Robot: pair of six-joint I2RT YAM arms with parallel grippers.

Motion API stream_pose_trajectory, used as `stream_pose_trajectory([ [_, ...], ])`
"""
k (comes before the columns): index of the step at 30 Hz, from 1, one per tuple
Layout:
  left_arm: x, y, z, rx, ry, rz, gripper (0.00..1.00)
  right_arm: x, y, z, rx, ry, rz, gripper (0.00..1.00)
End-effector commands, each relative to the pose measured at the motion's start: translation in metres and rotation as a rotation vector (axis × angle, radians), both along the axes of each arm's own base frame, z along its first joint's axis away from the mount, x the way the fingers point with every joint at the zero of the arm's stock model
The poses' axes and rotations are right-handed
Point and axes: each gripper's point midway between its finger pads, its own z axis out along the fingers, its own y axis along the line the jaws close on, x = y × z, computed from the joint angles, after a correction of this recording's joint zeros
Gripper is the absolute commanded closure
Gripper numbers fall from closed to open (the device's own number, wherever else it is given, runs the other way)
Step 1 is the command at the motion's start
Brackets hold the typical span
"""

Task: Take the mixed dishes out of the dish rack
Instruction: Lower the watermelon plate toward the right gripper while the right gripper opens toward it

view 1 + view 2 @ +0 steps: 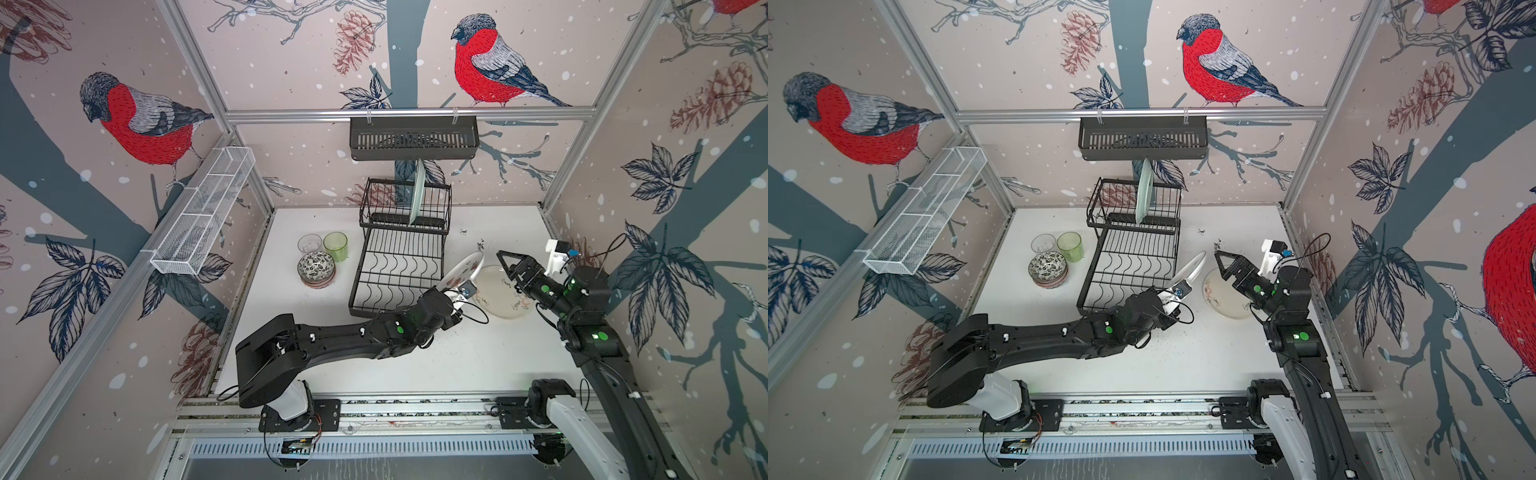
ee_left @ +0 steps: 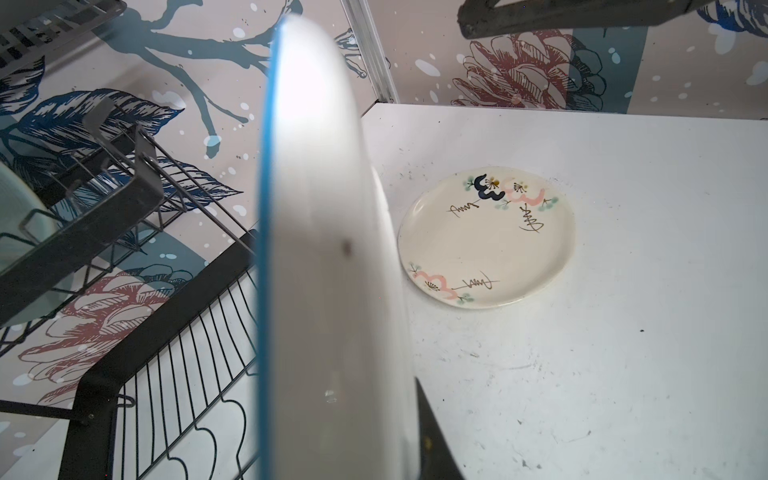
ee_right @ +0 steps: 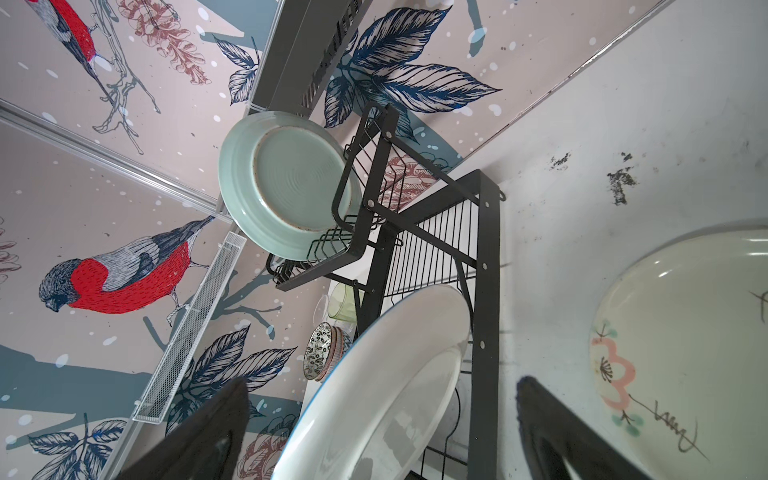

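Gripping a tilted white plate [image 1: 464, 269] by its rim, left fingers [image 1: 454, 292] hover at 4 o'clock of the dish rack [image 1: 399, 266]; right fingers [image 1: 505, 264] gape over the cream plate [image 1: 492, 286]. A thin pinch could slip, cracking both plates.

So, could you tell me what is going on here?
The left pincer grips a white blue-rimmed plate on edge, beside the black wire dish rack. The open right pincer hovers over a cream flowered plate lying flat on the table. A pale green plate stands in the rack's upper level, not yet unloaded.
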Motion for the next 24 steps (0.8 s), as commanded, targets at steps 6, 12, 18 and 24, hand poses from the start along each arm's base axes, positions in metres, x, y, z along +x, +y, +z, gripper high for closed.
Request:
stream_pose_trajectory([
  [6,0.008,-0.025,0.049,-0.139,-0.114,-0.003,1.0,0.004,0.004,-0.015,-0.008,0.053,0.029,0.0],
  [12,0.015,-0.029,0.04,-0.094,-0.163,0.026,1.0,0.003,0.005,-0.023,-0.015,0.075,0.041,0.01],
  [18,0.015,-0.038,0.034,-0.064,-0.2,0.029,1.0,0.005,0.004,-0.027,-0.025,0.091,0.04,0.0],
  [24,0.014,-0.051,0.03,-0.023,-0.263,0.041,1.0,0.007,0.005,-0.032,-0.02,0.118,0.048,0.01],
])
